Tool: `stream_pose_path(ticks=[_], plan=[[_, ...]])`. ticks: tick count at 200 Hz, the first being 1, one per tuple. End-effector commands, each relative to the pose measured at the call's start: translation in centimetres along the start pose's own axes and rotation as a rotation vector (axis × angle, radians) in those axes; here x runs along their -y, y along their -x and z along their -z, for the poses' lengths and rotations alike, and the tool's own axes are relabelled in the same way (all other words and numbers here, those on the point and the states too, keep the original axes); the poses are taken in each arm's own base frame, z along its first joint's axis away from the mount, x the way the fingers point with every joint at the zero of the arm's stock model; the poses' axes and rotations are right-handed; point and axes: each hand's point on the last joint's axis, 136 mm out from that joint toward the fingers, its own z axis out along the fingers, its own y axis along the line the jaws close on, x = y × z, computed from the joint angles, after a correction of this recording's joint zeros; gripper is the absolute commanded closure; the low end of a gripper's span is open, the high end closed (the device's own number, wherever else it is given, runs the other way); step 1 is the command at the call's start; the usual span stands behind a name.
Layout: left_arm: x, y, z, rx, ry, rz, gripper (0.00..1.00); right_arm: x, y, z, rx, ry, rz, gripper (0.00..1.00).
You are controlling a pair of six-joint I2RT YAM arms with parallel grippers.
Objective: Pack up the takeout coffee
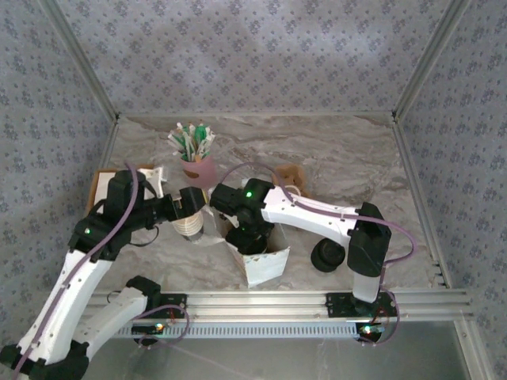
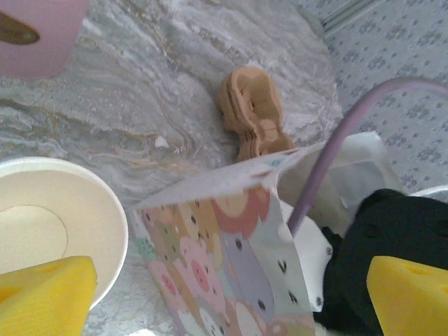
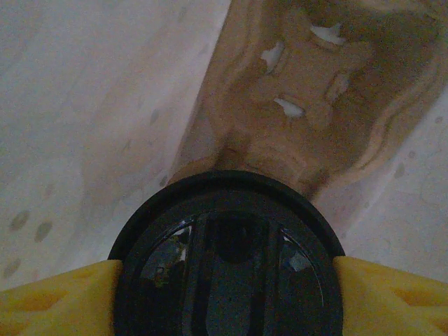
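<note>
Since the right gripper (image 3: 224,294) is clamped on the black-lidded takeout coffee (image 3: 227,245), down inside the paper bag (image 1: 265,267) at 6 o'clock on the table, I judge the risks to be the lid popping loose under the squeeze or the cup missing a well of the cardboard carrier (image 3: 308,105) beneath it and tipping. The left gripper (image 2: 224,294), fingers spread apart, hovers at the bag's 9 o'clock beside an open white cup (image 2: 56,224); a nudge could topple either. The table (image 1: 356,150) is marbled grey, walled by patterned blue-grey fabric.
</note>
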Motion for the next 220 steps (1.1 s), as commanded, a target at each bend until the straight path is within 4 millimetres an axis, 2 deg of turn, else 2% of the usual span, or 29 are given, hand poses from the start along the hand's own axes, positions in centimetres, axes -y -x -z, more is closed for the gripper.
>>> stream_pose_path(ticks=[1,35,56,96,162,185,208,220], plan=[[1.0,1.7,1.8,0.104,-0.022,-0.015,0.01,0.5,-2.1,0.3,-0.068,-0.019,-0.021,0.22],[0.7,2.5,4.1,0.211,-0.001,-0.022,0.0,0.7,-2.2,0.2,-0.072,-0.023,-0.047,0.22],[0.4,2.6,4.4,0.225,0.014,-0.019,0.01,0.8,-2.3,0.0,-0.076,-0.024,-0.073,0.22],[-0.3,2.4,3.1,0.197,0.039,-0.004,0.01,0.9,-2.2,-0.3,-0.079,-0.033,-0.118,0.22],[-0.6,2.6,2.0,0.176,0.055,0.0,0.01,1.4,-2.4,-0.5,-0.094,-0.068,-0.192,0.2],[-0.2,2.8,1.4,0.169,0.036,-0.006,0.06,1.5,-2.1,-0.5,-0.075,-0.072,-0.201,0.2],[0.3,4.1,0.7,0.156,0.043,-0.045,0.08,1.1,-1.8,-0.4,-0.068,-0.068,-0.19,0.2],[0.6,5.0,-0.4,0.105,0.023,-0.031,0.08,1.0,-1.7,-0.4,-0.07,-0.073,-0.181,0.2]])
